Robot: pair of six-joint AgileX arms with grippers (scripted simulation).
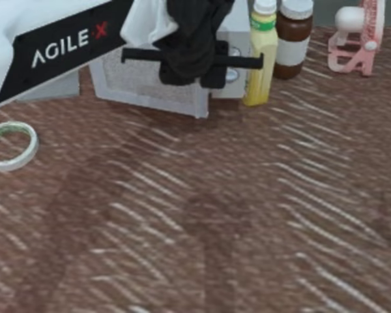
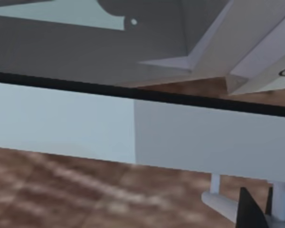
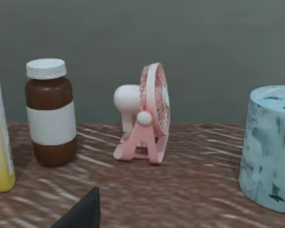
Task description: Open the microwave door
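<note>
The microwave door [image 1: 153, 83] is seen at the far left-centre of the bench [image 1: 234, 208], swung a little way out from the microwave [image 1: 233, 32], mesh window facing front. The left end effector [image 1: 192, 62] is parked right over its top edge, near the knob side; whether its fingers are spread or clamped can't be told. A yellow bottle [image 1: 261, 55], brown jar [image 1: 293, 38] and pink fan [image 1: 358, 36] are lined up to the right, a tape roll [image 1: 10, 145] at far left. The right end effector isn't properly shown.

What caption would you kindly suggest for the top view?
Left pincer at the partly open microwave door, beside a yellow bottle and brown jar.
</note>
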